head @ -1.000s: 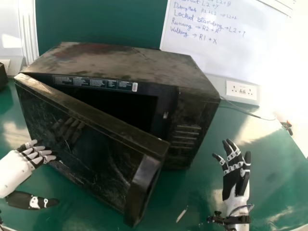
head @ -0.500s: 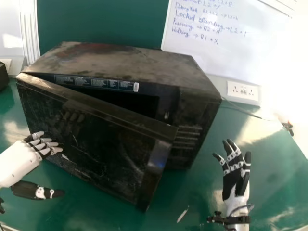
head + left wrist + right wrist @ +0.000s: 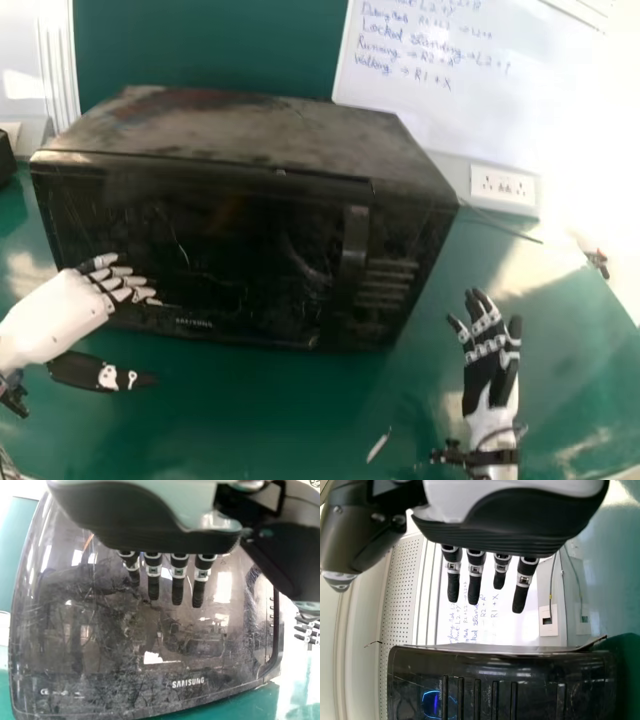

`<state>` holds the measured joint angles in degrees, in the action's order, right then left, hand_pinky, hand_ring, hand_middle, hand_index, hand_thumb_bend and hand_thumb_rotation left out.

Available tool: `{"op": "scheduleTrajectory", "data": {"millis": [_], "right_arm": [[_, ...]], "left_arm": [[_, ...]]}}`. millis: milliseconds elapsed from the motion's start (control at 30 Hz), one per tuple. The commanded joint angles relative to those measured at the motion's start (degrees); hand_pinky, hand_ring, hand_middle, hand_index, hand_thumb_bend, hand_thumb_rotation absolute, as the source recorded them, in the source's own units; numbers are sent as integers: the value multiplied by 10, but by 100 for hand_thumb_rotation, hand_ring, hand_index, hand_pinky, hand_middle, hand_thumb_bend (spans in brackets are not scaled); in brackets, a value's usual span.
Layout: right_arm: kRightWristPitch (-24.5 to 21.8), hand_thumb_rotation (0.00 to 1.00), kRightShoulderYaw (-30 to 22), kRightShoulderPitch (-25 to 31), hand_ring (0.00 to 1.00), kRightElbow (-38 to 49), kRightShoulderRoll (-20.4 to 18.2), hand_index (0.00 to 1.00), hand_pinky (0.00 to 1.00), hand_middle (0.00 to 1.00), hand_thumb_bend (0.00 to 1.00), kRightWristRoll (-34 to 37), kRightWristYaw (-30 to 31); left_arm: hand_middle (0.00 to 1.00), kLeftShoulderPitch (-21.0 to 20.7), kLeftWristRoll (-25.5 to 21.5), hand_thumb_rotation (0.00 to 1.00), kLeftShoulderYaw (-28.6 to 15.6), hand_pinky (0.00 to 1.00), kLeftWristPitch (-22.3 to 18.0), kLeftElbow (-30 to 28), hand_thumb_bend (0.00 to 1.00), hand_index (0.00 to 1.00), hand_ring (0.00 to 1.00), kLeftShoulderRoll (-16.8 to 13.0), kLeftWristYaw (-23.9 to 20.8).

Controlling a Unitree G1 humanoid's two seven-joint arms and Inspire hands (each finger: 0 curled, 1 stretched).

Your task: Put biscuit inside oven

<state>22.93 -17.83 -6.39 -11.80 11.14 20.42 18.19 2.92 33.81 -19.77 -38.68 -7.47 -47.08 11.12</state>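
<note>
Holding the left hand [image 3: 92,292] open and empty before the lower left part of the door [image 3: 240,235], fingers extending with a slight bend; not revealing clearly whether touching it. Holding the right hand [image 3: 486,372] open too, gripping nothing, apart from the oven [image 3: 250,130], to its right, fingers pointing forward. Sitting upright on the green table [image 3: 290,410], facing the robot with door closed, long axis running left to right, right end slanting slightly nearer.
</note>
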Motion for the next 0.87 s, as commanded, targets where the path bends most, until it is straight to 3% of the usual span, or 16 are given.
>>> {"op": "scheduleTrajectory", "data": {"millis": [0, 333, 533, 700, 833], "right_arm": [[2, 91, -1, 3, 89, 10, -3, 87, 84, 91, 100, -1, -2], [2, 90, 0, 3, 89, 10, -2, 88, 83, 91, 100, -1, -4], [5, 88, 0, 0, 87, 7, -2, 86, 81, 90, 100, -1, -3], [5, 80, 1, -2, 81, 6, -3, 81, 74, 84, 100, -6, -7], [6, 78, 1, -2, 79, 7, -4, 77, 69, 80, 100, -6, -9]], "left_arm": [[93, -14, 10, 100, 19, 92, 13, 2, 100, 88, 93, -8, 2], [92, -32, 6, 100, 42, 89, 19, 17, 100, 86, 91, -11, -11], [92, -5, -20, 100, 26, 89, 9, 3, 100, 87, 91, -6, -18], [92, 50, -57, 100, -6, 90, -60, 11, 100, 87, 92, 7, -58], [93, 107, -97, 100, -31, 92, -129, 18, 100, 88, 93, 43, -95]]}}
